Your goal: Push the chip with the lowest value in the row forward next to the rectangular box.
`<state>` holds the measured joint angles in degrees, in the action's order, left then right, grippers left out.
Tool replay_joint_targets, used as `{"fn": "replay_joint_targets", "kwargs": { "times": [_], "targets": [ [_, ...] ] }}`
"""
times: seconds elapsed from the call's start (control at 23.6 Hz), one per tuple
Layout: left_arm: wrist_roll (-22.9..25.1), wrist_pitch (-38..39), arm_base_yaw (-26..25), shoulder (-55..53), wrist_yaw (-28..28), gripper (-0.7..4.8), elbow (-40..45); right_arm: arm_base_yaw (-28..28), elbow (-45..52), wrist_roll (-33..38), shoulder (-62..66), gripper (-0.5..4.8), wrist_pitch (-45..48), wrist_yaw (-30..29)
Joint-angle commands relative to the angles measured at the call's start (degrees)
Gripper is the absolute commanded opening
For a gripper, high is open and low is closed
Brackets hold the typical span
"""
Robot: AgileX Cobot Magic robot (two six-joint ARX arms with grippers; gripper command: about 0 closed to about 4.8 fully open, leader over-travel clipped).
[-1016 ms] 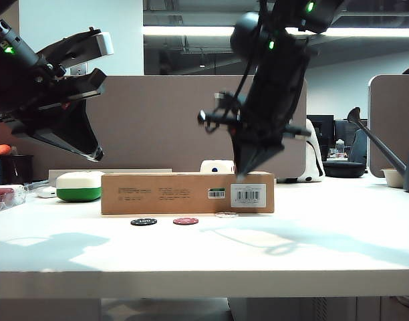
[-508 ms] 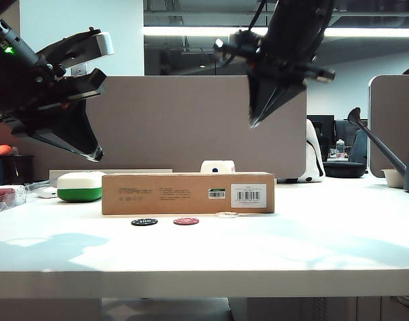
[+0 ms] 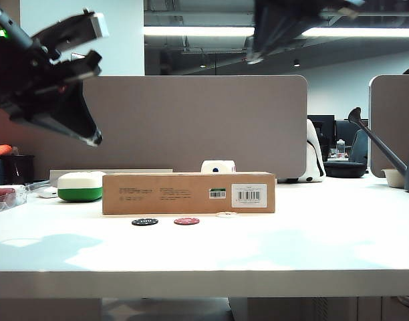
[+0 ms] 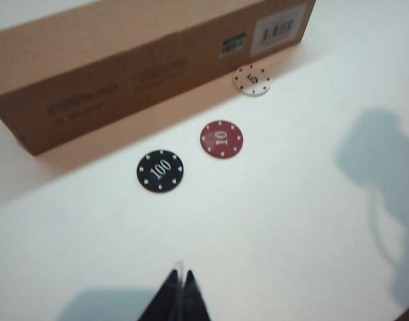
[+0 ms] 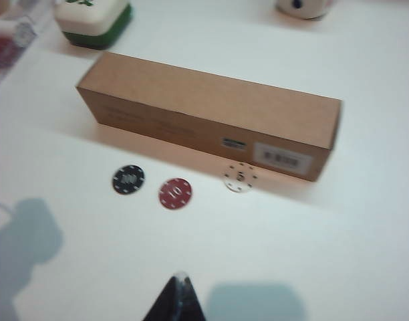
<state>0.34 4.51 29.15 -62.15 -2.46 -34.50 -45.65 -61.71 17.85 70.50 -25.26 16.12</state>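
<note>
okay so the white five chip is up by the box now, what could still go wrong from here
1. The white chip lies beside the box; whether they touch is unclear, so a nudge could displace it.
2. The closed left end effector hangs above the table near the black chip and red chip; descending could scatter them.
3. The right end effector, also closed, poses a similar risk.

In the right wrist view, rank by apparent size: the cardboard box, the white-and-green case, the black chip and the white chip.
1. Cardboard box, largest by far.
2. White-and-green case, though cut off by the frame edge.
3. Black chip and white chip: they look alike, so no ranking.

Both grippers are raised clear of these, the left gripper and the right gripper.
</note>
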Motion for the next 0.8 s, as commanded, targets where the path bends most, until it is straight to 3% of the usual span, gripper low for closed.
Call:
{"fn": "replay_joint_targets", "kwargs": {
  "times": [0.04, 0.08, 0.34, 0.55, 0.8],
  "targets": [
    [-0.15, -0.7, -0.02, 1.99, -0.17, -0.05, -0.37, -4.72, 4.39, 0.37, -6.23, -0.09, 1.86, 9.53],
    [-0.15, -0.72, -0.11, 3.63, -0.17, -0.05, -0.37, -7.34, 7.43, 0.37, -10.73, -0.09, 2.71, 12.2],
    [-0.15, -0.76, -5.2, 10.4, -0.35, -0.05, -0.37, -13.66, 17.77, 2.08, -28.02, -0.09, 2.8, 12.28],
    [-0.15, -0.74, -14.03, 12.7, -0.33, -0.05, -0.37, -13.31, 21.2, 2.03, -36.24, -0.09, 1.01, 12.41],
    [-0.15, -0.7, -19.39, 13.44, -0.15, -0.05, -0.37, -13.33, 21.2, 2.05, -37.75, -0.09, 0.96, 12.39]
  ]
}}
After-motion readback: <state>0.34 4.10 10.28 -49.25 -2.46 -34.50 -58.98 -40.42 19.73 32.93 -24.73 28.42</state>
